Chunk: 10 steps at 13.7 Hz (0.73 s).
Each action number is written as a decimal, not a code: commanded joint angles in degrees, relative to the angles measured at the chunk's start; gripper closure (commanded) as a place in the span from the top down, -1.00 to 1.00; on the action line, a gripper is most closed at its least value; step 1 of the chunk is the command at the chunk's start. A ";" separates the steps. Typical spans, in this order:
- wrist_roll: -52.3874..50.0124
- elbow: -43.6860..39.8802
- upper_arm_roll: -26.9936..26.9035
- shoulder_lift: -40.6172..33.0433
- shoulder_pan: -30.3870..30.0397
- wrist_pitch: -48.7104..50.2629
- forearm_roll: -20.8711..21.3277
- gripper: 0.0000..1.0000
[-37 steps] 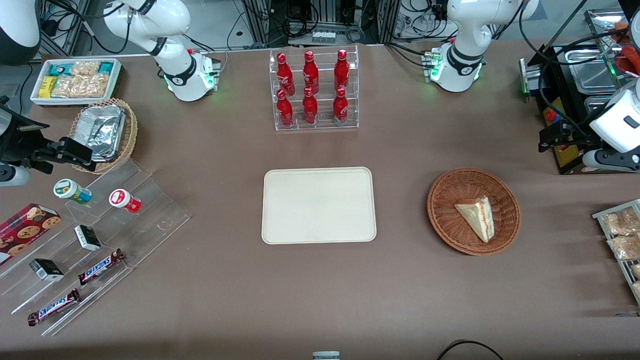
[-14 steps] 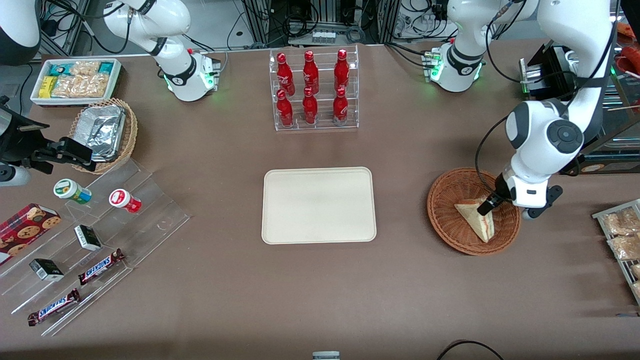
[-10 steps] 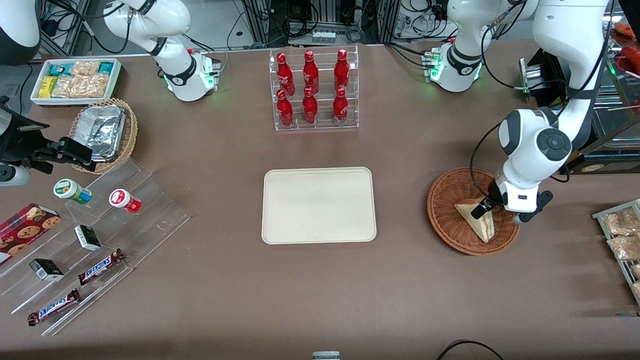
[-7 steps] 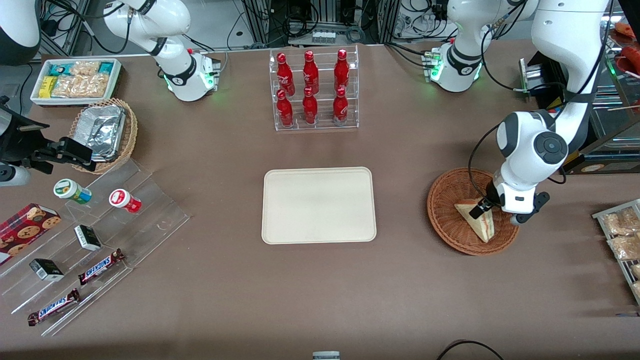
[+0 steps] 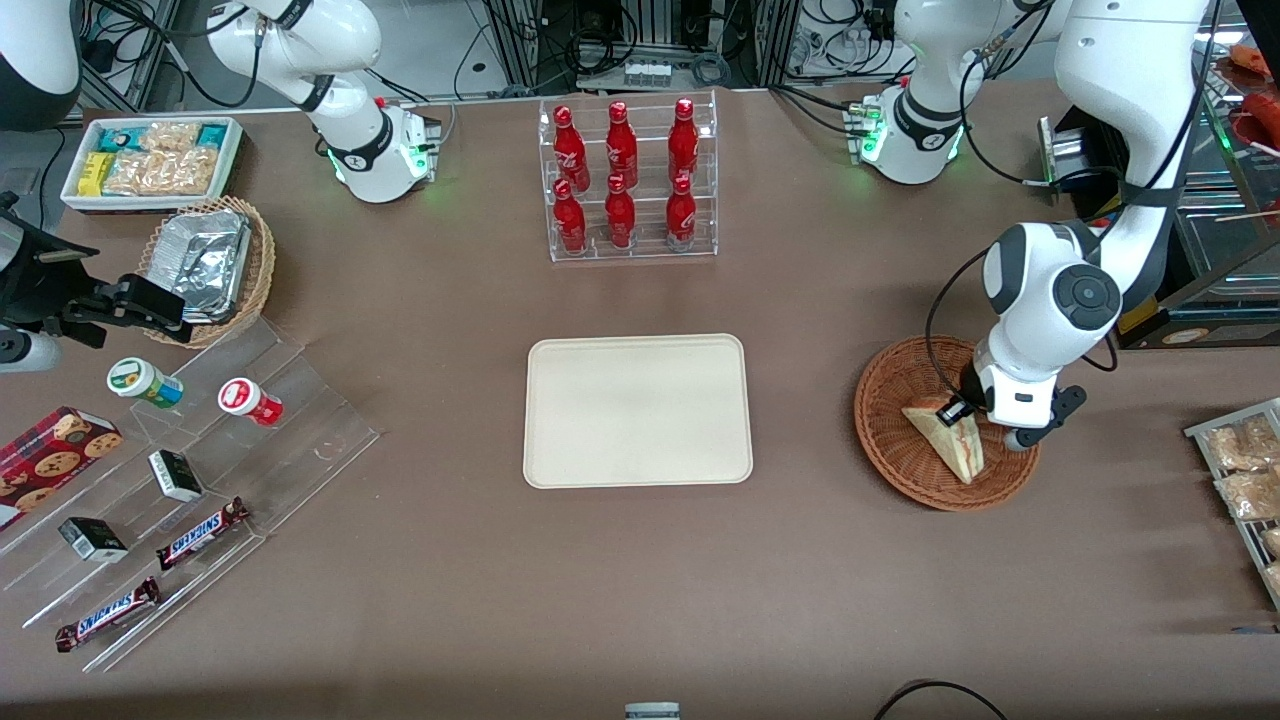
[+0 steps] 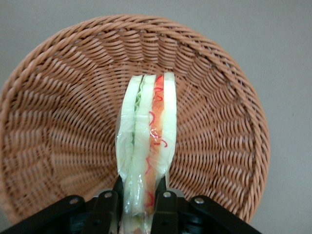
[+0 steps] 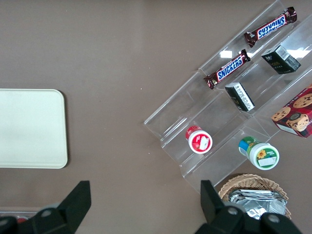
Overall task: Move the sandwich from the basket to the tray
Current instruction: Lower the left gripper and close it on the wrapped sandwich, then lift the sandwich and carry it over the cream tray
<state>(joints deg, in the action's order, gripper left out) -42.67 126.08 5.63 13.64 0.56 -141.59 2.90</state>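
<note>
— Where are your fingers just now?

— My fingers (image 6: 140,201) are down inside the basket (image 5: 885,430), at the wider end of the sandwich (image 5: 950,440); they are closed in on it, one black finger (image 6: 108,207) pressed to each bread face, so the wedge is pinched between them; the gap is only as wide as the sandwich is thick.

— And how does the sandwich sit?

— It stands on edge over the woven basket (image 6: 58,122); the sandwich (image 6: 146,146) shows its layered side to my wrist camera, green filling by one slice, orange-red by the other, under clear wrap; its narrow tip points toward the front camera; whether it still touches the wicker I cannot tell.

— Where is the tray?

— The tray (image 5: 637,410) lies flat on the table (image 5: 640,580), well apart from the basket, toward the parked arm's end; the rack of red bottles (image 5: 626,180) stands farther from the front camera than the tray.
</note>
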 commanded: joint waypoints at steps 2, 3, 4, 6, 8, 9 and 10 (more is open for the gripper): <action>2.59 -6.61 -0.18 -5.81 4.61 15.79 1.67 -1.00; 2.51 -9.59 -0.18 -5.29 7.06 18.78 1.67 -1.00; 2.51 -11.97 -0.18 -4.59 9.35 20.90 1.67 -1.00; 2.42 -15.15 -0.18 -3.01 14.97 22.15 1.67 -1.00; 1.98 -17.26 -0.18 -0.99 20.59 21.71 1.67 -1.00; 1.54 -19.27 -0.18 0.85 22.97 21.80 1.58 -1.00; 0.32 -22.08 -0.18 3.56 25.95 21.88 1.50 -1.00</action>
<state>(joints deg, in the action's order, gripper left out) -41.07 110.20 6.22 11.76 22.09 -120.78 3.71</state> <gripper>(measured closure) 0.850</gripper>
